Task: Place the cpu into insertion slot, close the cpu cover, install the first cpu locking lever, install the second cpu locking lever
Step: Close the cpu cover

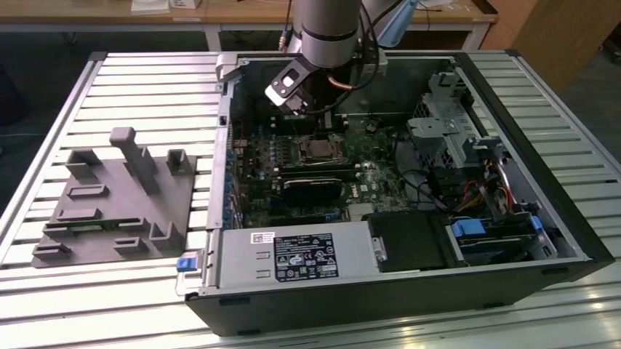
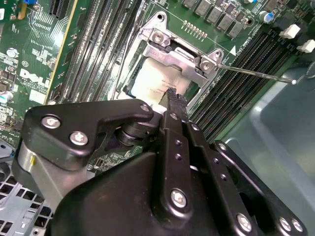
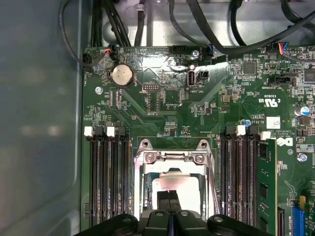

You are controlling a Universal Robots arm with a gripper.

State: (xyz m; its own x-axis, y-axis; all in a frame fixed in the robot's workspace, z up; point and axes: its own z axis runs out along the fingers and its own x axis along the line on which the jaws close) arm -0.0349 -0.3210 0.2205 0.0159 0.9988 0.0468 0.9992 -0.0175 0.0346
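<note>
Exterior view's left is showing a grey fixture (image 1: 116,196) lying on the slatted aluminium table (image 1: 145,80), and further right the silver arm (image 1: 325,29) is reaching into the open black computer case (image 1: 388,291). In both wrist views the black two-fingered gripper (image 2: 173,94) (fingers (image 2: 177,105) pressed together, gripping nothing) is pointing at the flat silvery-grey square cpu (image 3: 182,184), which is sitting in the metal-rimmed square insertion slot (image 3: 139,187).

A slatted metal table (image 1: 145,80) fronts a wooden desk (image 1: 243,13).
</note>
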